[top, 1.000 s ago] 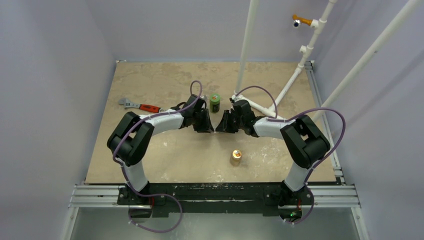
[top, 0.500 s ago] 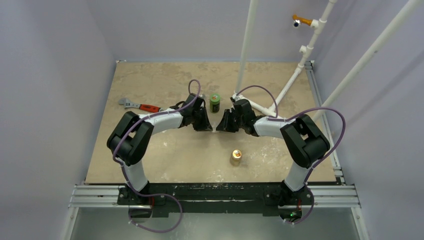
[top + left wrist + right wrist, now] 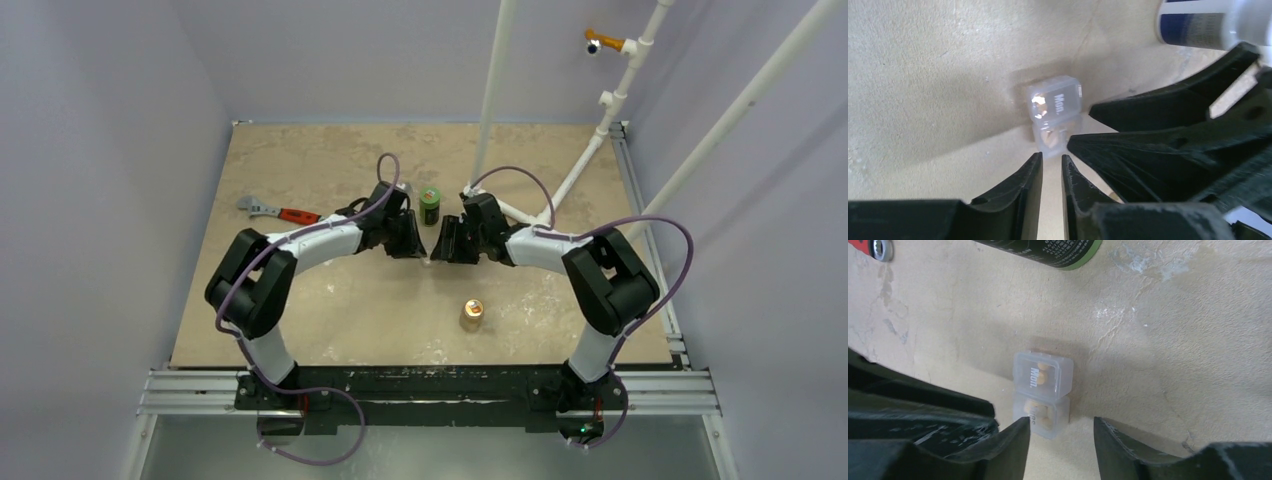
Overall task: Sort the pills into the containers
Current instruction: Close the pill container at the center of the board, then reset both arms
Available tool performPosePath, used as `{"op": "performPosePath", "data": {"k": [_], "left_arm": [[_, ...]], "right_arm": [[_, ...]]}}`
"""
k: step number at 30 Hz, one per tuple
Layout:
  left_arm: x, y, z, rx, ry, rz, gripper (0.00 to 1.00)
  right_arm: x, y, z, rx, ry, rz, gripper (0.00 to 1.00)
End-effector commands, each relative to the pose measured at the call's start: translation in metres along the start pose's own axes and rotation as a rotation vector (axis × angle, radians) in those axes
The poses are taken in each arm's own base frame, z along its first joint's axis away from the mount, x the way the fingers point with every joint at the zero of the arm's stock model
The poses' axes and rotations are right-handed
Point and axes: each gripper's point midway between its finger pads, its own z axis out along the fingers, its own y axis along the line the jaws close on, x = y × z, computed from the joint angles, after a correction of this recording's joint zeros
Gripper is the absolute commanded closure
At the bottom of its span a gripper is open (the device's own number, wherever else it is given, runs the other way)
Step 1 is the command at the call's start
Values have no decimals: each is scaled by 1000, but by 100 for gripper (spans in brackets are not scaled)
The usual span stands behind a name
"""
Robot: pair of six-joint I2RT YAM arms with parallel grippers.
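Wrist views alone showed one clear case [image 3: 1042, 390] on counter [image 3: 1173, 340]: two compartments, one lid marked "Mon.", pills [image 3: 1040, 412] inside; overhead it was too small to make out; overhead: one green bottle [image 3: 429, 205], one tan-orange bottle [image 3: 471, 314], one wrench [image 3: 275, 211]; left fingers [image 3: 1023, 185] nearly together, gripping nothing; right fingers [image 3: 1113, 440] apart, straddling case's near end.

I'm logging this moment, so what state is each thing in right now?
Pill case: flat on table, pills in both compartments.
Left gripper: almost shut, empty.
Right gripper: open, straddling the case's end.
Green bottle: upright.
Orange bottle: upright.
Wrench: lying flat.
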Motion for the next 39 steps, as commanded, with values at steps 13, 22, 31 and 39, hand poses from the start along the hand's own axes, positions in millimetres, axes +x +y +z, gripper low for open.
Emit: {"op": "performPosePath", "data": {"k": [13,22,31,39], "left_arm": [[-63,-62,-148,184,-284,191,18],[-71,-42,-231,19,-422,287,0],[-73,-23,-280,-76,-563,345,0],[-77,-27,-290,-66,-603,337,0]], "right_arm": [[-95,79,-114,-115,-304,-45,17],[-131,114,-206,-183,-531,-75,1],[-144,127,-264,-227,-685,-89,1],[-146,128,-263,-216,-673,-96,1]]}}
